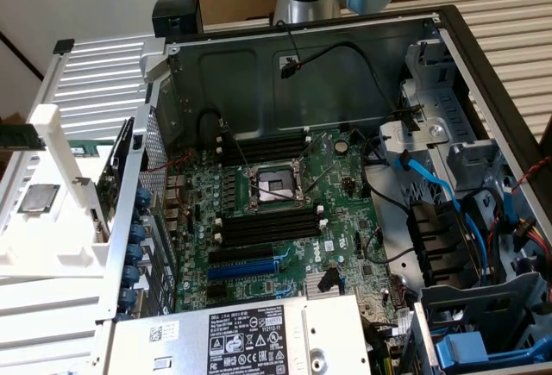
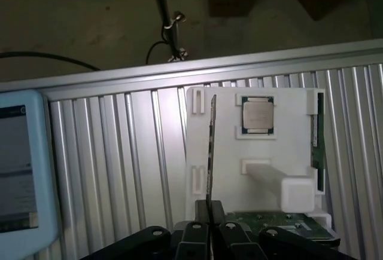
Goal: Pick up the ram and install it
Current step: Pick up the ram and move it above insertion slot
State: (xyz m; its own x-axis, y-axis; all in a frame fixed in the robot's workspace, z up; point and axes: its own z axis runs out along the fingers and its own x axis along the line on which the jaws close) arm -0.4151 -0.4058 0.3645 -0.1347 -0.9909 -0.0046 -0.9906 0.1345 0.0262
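While the gripper (image 2: 210,215) stands narrow, clamped on the ram (image 2: 211,152), the stick runs edge-on straight out from the fingertips over the white tray (image 2: 227,152).

Tray contents: a CPU chip (image 2: 257,115) in a square recess, a second green stick (image 2: 315,137) standing along one side edge, and a green board (image 2: 281,218) at the end nearest the gripper.

The open computer case (image 1: 259,65) holds the motherboard (image 1: 332,211). On it are two banks of black slots (image 1: 263,146) either side of the CPU socket (image 1: 274,185), and a blue slot (image 1: 246,268) below them.

The tray sits on the ribbed metal bench (image 2: 119,164), with bare ribs to one side. A light-blue-cased screen (image 2: 18,170) lies well apart from it. The bench rail (image 2: 239,63) runs just past the tray's far end. In the exterior view the tray (image 1: 34,250) lies at the exterior view's left, just beside the case wall. Blue cables (image 1: 431,190) crowd the exterior view's right of the board.

The ram's near end sits between the fingertips, alongside the tray's two slotted clips (image 2: 196,179). Cannot tell whether it touches the tray.
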